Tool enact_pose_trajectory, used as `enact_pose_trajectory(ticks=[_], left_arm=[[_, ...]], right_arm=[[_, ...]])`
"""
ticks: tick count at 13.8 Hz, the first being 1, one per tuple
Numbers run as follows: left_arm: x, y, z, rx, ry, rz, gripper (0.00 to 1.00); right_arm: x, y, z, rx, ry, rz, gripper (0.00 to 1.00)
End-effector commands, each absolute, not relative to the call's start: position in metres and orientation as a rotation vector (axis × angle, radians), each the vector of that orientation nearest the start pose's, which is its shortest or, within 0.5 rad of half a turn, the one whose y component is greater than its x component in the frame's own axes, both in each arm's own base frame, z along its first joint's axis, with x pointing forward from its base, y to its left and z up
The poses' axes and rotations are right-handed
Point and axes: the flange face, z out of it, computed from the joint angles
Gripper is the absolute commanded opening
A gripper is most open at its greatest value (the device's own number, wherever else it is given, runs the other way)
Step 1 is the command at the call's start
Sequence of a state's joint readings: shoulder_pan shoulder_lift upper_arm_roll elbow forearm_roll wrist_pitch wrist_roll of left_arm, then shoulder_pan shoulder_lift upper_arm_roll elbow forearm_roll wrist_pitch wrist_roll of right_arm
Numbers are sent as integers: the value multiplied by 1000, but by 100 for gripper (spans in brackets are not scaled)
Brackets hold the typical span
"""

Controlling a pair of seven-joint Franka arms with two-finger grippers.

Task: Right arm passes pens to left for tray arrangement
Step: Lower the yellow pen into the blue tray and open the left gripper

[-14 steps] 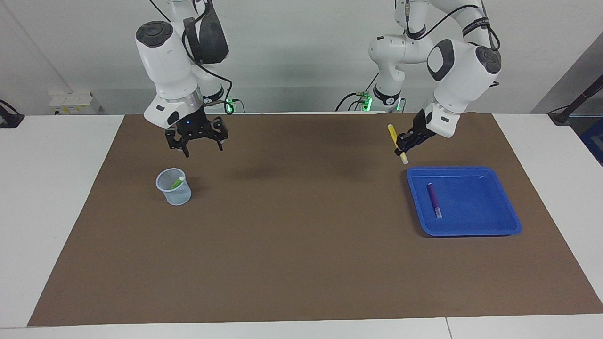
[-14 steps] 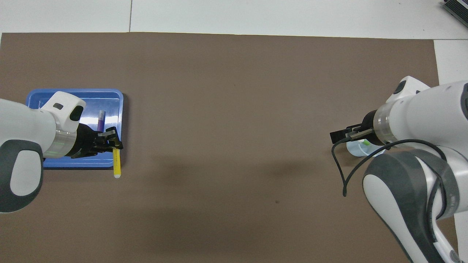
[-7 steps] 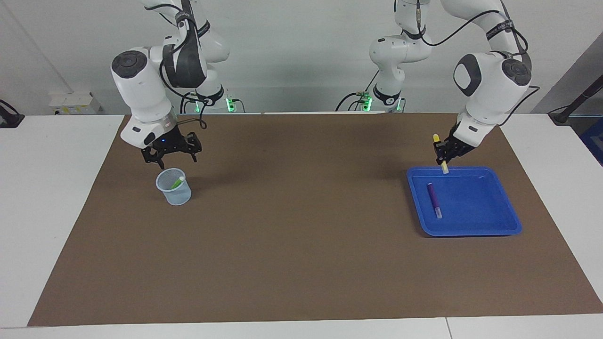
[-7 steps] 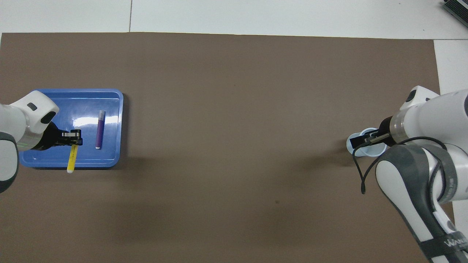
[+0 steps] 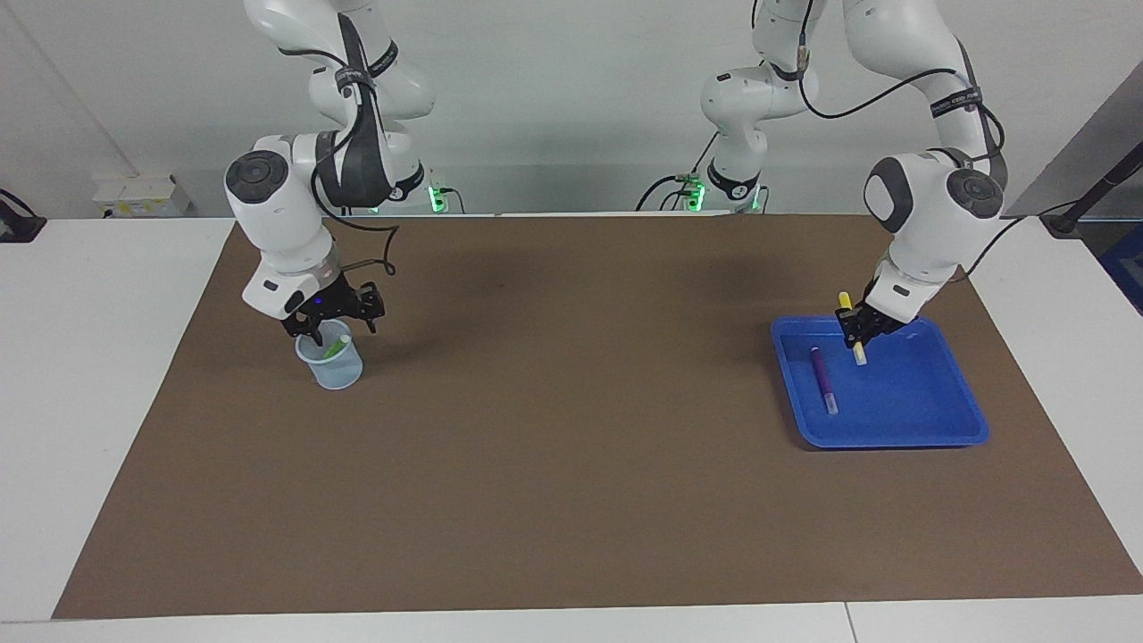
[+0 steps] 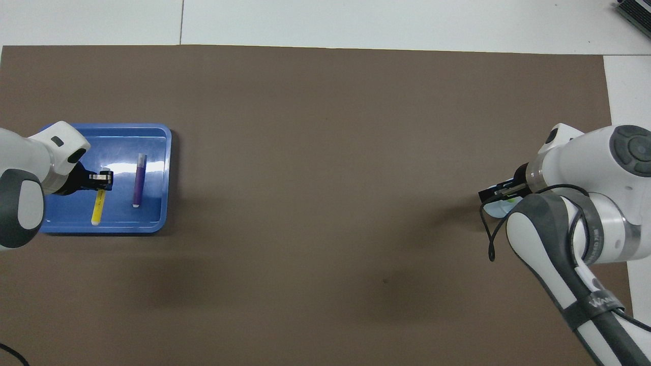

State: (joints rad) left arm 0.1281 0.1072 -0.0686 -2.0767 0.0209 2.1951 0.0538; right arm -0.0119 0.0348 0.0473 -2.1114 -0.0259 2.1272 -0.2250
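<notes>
Fingers of the left gripper (image 5: pixel 855 329) pinch the yellow pen (image 5: pixel 853 332) over the blue tray (image 5: pixel 893 429); beside them the purple pen (image 5: pixel 822 379) lies flat inside; right gripper (image 5: pixel 329 323) fingers straddle the plastic cup (image 5: pixel 332 366), spread, around the green pen (image 5: pixel 336 346) standing in it.

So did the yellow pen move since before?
Yes. The yellow pen, held by the left gripper, came down from beside the tray corner to over it, beside the purple pen.
</notes>
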Motion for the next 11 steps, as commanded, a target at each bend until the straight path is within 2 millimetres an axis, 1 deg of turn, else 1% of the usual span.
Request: enact_pose_trajectory(ticks=[1, 2, 3, 4, 5, 8, 9, 10, 11], left_arm=[[585, 46, 358, -3117, 29, -56, 0], [587, 53, 349, -3098, 46, -58, 0], [590, 56, 346, -3083, 61, -63, 0], [594, 58, 339, -3079, 72, -56, 0], [599, 60, 334, -3073, 75, -48, 0], [599, 69, 323, -3072, 64, -59, 0], [598, 72, 314, -3074, 68, -59, 0], [599, 74, 309, -3073, 91, -74, 0], [599, 74, 303, -3073, 112, -86, 0]], right_arm=[[548, 11, 389, -3138, -462, 32, 84], [547, 11, 387, -3139, -461, 35, 83], [547, 10, 385, -3139, -459, 42, 79], [545, 3, 381, -3140, -442, 54, 78], [544, 1, 381, -3141, -435, 57, 77], [543, -1, 378, -3141, -428, 64, 69], [541, -2, 377, -3141, -421, 69, 69], [540, -2, 374, -3141, -418, 76, 65], [541, -2, 375, -3142, -421, 55, 61]])
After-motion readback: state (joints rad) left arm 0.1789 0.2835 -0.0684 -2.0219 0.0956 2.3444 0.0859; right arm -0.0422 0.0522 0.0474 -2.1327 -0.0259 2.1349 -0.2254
